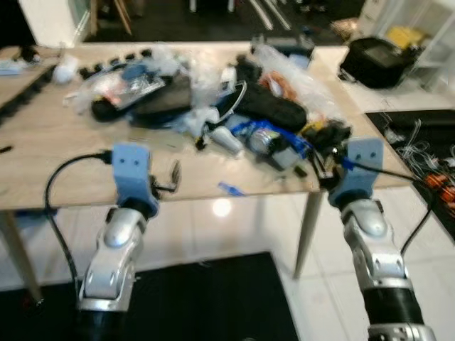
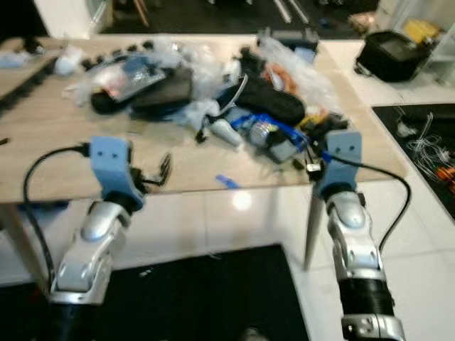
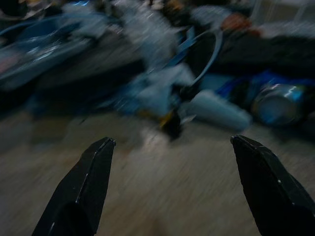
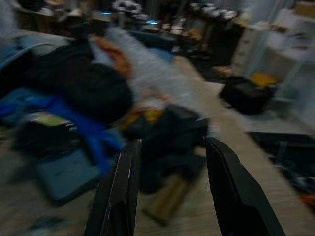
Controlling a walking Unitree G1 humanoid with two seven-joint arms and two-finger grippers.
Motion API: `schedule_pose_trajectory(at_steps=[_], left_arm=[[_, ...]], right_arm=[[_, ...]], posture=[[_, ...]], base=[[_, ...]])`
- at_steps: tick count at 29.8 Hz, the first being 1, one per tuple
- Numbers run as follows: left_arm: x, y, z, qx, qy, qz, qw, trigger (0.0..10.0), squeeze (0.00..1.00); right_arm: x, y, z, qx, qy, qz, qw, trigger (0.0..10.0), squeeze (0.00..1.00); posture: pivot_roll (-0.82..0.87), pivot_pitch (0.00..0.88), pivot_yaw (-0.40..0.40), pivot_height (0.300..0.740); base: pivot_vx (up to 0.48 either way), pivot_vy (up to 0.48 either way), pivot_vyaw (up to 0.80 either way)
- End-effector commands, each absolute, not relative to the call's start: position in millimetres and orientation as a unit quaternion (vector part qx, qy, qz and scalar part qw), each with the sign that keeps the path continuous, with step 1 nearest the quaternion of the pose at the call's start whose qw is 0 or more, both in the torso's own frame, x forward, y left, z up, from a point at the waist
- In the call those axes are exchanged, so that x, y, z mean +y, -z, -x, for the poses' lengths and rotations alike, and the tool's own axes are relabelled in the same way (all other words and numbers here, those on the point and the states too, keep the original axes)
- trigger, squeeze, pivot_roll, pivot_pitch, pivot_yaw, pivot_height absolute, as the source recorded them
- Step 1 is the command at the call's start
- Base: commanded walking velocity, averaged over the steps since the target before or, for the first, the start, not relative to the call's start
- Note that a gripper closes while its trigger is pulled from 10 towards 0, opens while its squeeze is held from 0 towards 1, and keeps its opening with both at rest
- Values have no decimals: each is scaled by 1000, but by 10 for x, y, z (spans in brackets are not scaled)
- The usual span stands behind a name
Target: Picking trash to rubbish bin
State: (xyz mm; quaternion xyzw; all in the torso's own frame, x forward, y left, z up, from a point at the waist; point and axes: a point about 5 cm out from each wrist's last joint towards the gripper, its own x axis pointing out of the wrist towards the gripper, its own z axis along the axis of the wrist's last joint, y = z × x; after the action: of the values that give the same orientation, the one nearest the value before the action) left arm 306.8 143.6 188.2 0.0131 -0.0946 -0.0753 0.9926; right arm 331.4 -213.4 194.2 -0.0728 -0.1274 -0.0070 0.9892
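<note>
Trash (image 1: 234, 106) lies heaped across the middle and far right part of the counter (image 1: 64, 163), a light wood top on pale legs. The heap is mixed: clear plastic bags (image 1: 284, 71), black pouches (image 1: 274, 106), a blue strap (image 1: 274, 135), a silver can (image 1: 263, 141) lying on its side, a white tube (image 1: 226, 138) just beside the can, and something orange (image 1: 274, 79) under the clear plastic. Items overlap too much, and the views are too blurred, for a count. One small blue scrap (image 1: 231, 189) lies apart from the heap, near the counter's front edge.

Left hand (image 1: 174, 176) sits at the front edge, fingers spread wide and holding nothing; in its wrist view both fingertips (image 3: 98, 157) stand over bare wood with the can (image 3: 278, 101) and tube (image 3: 216, 108) ahead of them.

Right hand (image 1: 323, 167) is at the right front corner of the counter, against the heap's near end. Its wrist view shows the fingers (image 4: 125, 172) parted around a dark lump (image 4: 172, 142), not clamped on it.

A black bag (image 1: 375, 60) sits on the white tile floor (image 1: 234, 227) beyond the counter's right end. A black mat (image 1: 213, 298) lies on the floor below the arms. Loose cables (image 1: 419, 153) lie on a dark mat at the far right.
</note>
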Motion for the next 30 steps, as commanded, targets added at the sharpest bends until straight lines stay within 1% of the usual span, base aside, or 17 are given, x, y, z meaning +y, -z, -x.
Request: schedule_pose_trajectory(at_steps=[1, 5, 7, 8, 9, 10, 18, 24, 28, 30], left_arm=[[1479, -1829, -3049, -81, 69, -16, 994, 10000, 0], [1493, -1832, -3045, -81, 69, -18, 994, 10000, 0], [1503, -1831, -3045, -82, 66, -15, 994, 10000, 0], [1508, -1830, -3046, -82, 64, -12, 995, 10000, 0], [1508, -1830, -3046, -82, 64, -12, 995, 10000, 0], [1512, -1831, -3045, -82, 63, -11, 995, 10000, 0], [1536, -1858, -3028, -95, 58, -13, 994, 10000, 0], [1524, -1881, -3022, -102, 68, -14, 992, 10000, 0], [1478, -1889, -3012, -108, 84, -17, 990, 10000, 0], [1417, -1876, -2994, -107, 103, -14, 989, 10000, 0]], right_arm=[[-2068, -1915, -3303, -127, -3, 74, 989, 10000, 0], [-2027, -1932, -3303, -135, -13, 75, 988, 10000, 0], [-1950, -1953, -3283, -147, -53, 59, 986, 10000, 0], [-1914, -1957, -3270, -151, -73, 55, 984, 10000, 820], [-1914, -1957, -3270, -151, -73, 55, 984, 10000, 820], [-1891, -1958, -3260, -153, -85, 53, 983, 10000, 1000], [-1852, -1932, -3261, -150, -107, 49, 982, 10000, 1000], [-1851, -1861, -3329, -139, -130, 51, 980, 10000, 1000], [-1843, -1836, -3383, -133, -141, 52, 980, 10000, 1000], [-1851, -1820, -3456, -125, -137, 56, 981, 10000, 1000]], posture=[[-16, 142, -57, 740], [-16, 142, -57, 740], [-16, 142, -57, 740], [-16, 142, -58, 740], [-16, 142, -58, 740], [-16, 142, -58, 740], [-13, 149, -59, 740], [-9, 154, -58, 740], [-3, 157, -61, 740], [-4, 159, -61, 740]], base=[[304, 0, 0], [304, 0, 0], [259, 0, 0], [0, 0, 0], [0, 0, 0], [0, 0, 0], [0, 0, 0], [0, 0, 0], [0, 0, 0], [0, 0, 0]])
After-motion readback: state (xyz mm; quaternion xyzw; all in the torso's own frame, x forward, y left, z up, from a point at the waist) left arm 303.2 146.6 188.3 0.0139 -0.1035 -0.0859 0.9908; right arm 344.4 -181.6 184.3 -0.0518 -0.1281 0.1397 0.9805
